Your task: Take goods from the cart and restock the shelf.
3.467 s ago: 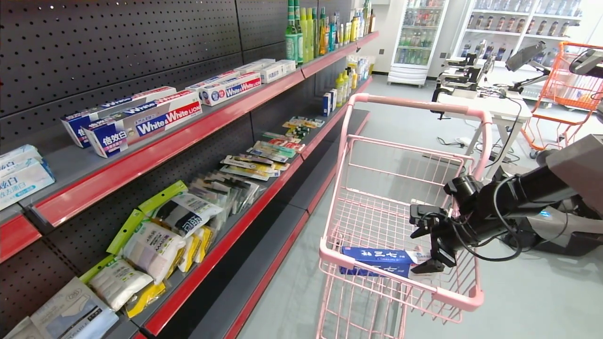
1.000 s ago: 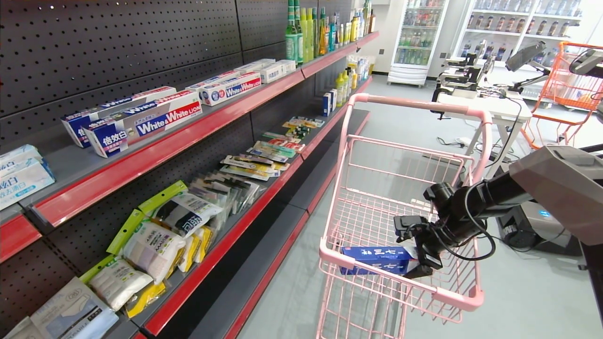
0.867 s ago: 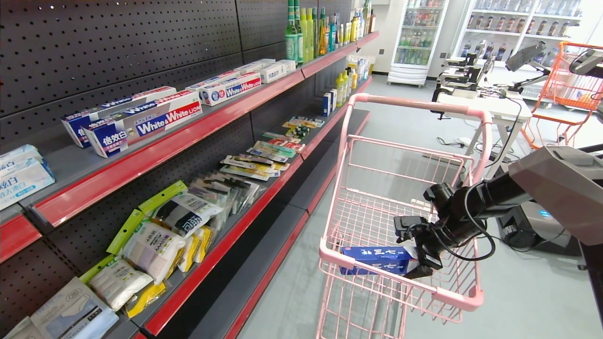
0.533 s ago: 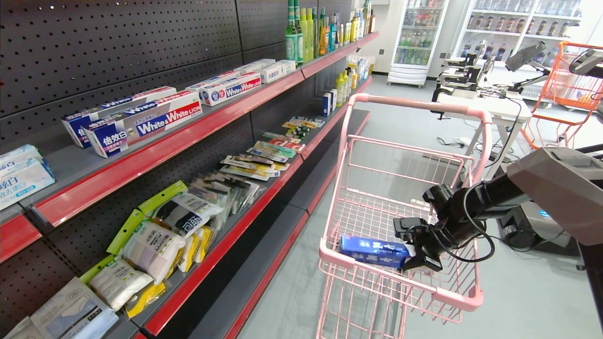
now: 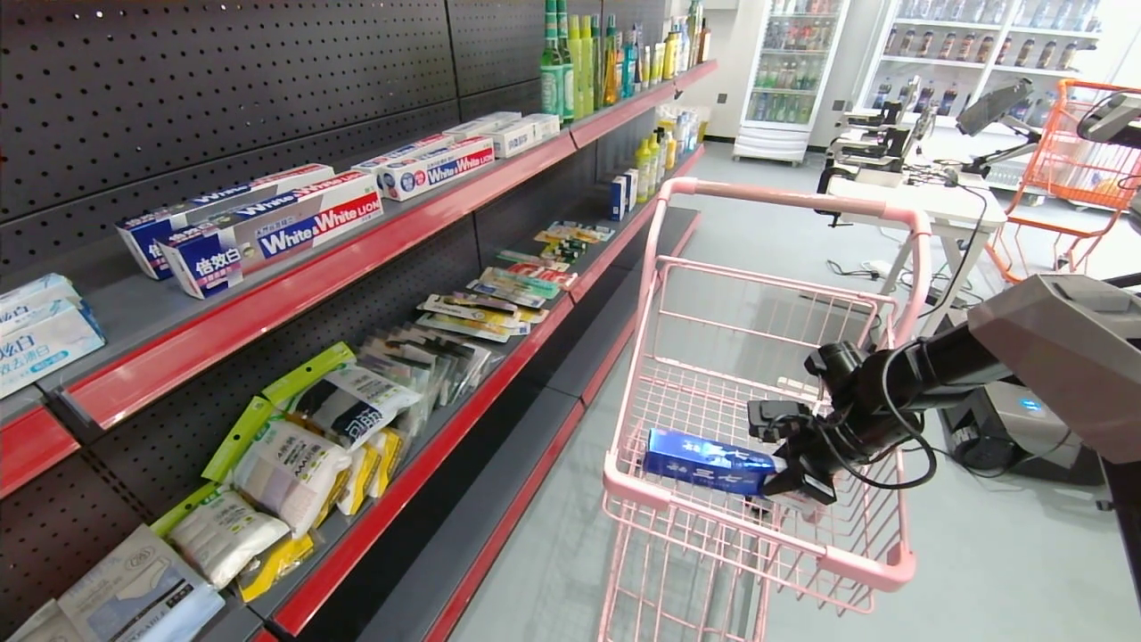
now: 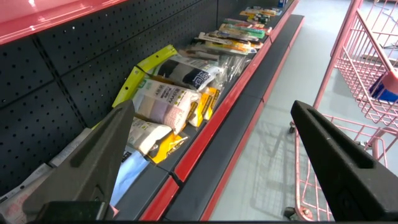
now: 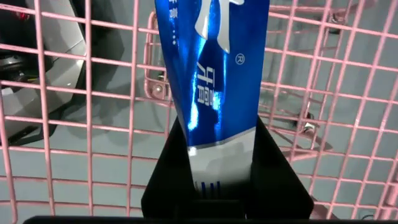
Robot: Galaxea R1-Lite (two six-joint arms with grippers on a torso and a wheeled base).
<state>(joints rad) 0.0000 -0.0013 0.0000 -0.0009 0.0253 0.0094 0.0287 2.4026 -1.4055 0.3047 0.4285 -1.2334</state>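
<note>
Now right end effector (image 5: 792,474) clamps glossy blue box (image 5: 704,459).

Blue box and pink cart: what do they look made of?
Blue box: probably glossy printed cardboard; flat faces catch a sheen. Pink cart: likely coated metal wire, given its thin rigid grid; thicker rim maybe plastic.

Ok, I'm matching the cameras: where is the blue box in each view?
Head view: blue box at the pink cart's near rim.
Left wrist view: a blue sliver inside the cart, probably it.
Right wrist view: centre, clamped in the right gripper.
Shared landmark: the cart's pink wire.
</note>
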